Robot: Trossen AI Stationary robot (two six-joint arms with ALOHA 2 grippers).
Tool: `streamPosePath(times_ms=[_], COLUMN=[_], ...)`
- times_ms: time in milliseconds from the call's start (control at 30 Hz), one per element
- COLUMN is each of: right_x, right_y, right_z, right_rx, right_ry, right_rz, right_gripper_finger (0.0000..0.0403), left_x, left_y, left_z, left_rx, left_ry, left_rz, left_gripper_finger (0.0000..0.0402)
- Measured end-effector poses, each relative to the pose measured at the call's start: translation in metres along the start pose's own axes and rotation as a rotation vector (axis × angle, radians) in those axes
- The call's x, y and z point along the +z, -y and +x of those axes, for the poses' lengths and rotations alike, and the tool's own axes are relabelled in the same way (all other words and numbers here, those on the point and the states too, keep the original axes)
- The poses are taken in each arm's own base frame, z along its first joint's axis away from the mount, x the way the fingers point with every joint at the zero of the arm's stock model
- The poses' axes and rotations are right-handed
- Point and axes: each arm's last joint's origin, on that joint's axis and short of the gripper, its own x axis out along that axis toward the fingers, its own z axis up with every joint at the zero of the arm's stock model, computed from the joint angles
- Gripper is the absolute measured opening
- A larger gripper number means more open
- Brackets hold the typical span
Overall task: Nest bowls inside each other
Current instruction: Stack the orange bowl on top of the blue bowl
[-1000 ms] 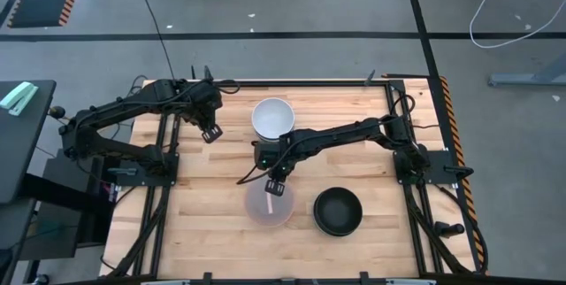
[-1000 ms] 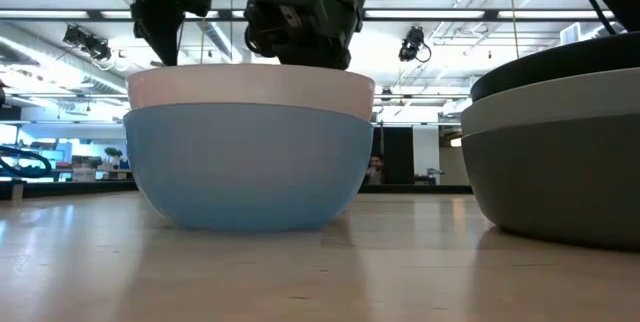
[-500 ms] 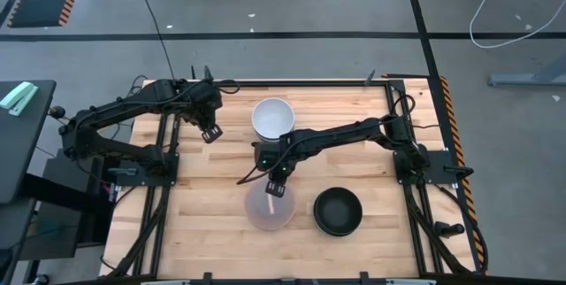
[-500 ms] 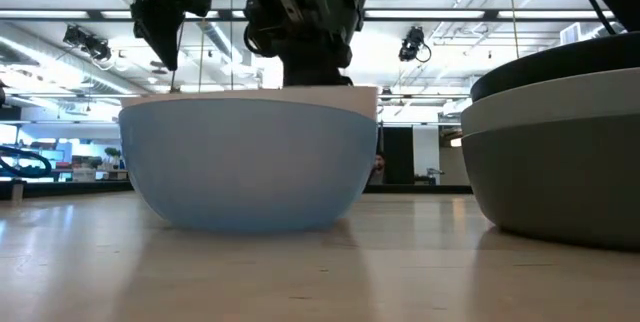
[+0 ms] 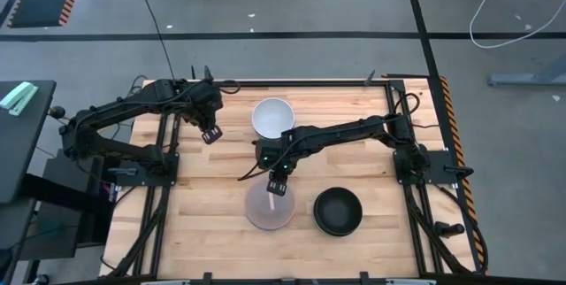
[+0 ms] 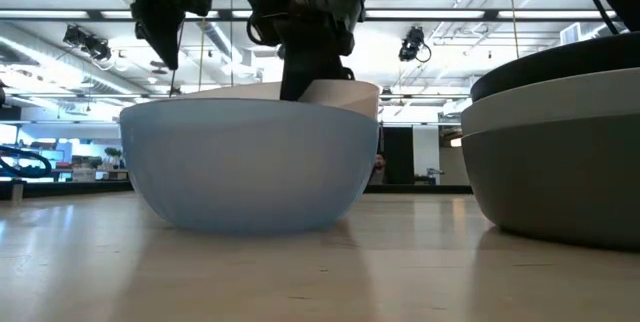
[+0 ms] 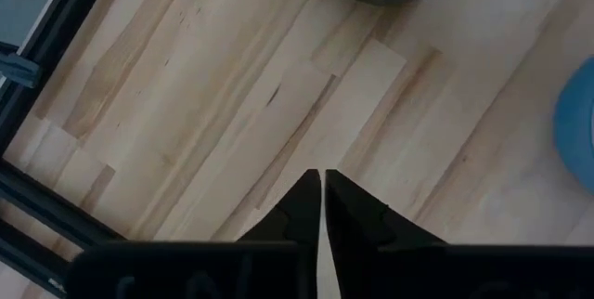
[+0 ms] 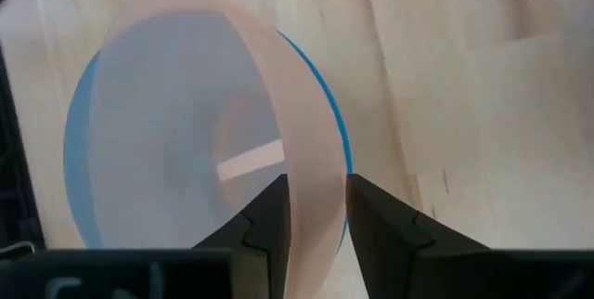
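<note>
Since a second ago, the translucent salmon-pink bowl (image 8: 278,104) has been lowered from just atop the rim of the blue round bowl (image 6: 250,167) to sit nested lower in it, one side of its rim still tilted slightly above the blue rim in the low view. The right gripper (image 8: 314,201) is seen at that raised rim, its two dark fingers apart on either side of the thin pink wall; whether the pads are still touching it cannot be told with certainty, though a gap appears on each side. This nested pair is placed near the middle of the bench's front edge. Just beside it, toward the front right, a black round bowl (image 5: 338,211) is seen topping a stack whose white and grey lower bowls (image 6: 560,152) show in the low view. A white round bowl (image 5: 272,118) is set toward the middle of the rear edge. The left gripper (image 7: 322,188) is held over bare wooden bench (image 5: 203,223) toward the rear left corner, its jaws all but together with only a thin slit between, nothing held.
</note>
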Motion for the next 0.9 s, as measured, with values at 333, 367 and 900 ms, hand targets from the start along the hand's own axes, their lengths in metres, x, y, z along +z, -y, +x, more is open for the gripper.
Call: streamPosePath(times_ms=[333,367,900], right_x=[0.004,0.005,-0.002], right_y=[0.005,0.006,-0.011], right_z=[-0.001,-0.001,0.003], right_rx=[0.001,-0.011,-0.009], right_ry=[0.026,0.031,0.024], right_rz=[-0.012,0.001,-0.054], right_gripper_finger=[0.0058,0.0045,0.0005], left_x=[0.000,0.000,0.001], left_y=[0.000,0.000,0.001], left_z=[0.000,0.000,0.000], left_rx=[-0.010,-0.010,-0.012], left_ry=[0.002,0.002,0.015], left_rz=[0.022,0.022,0.021], left_gripper_finger=[0.0021,0.0023,0.0024])
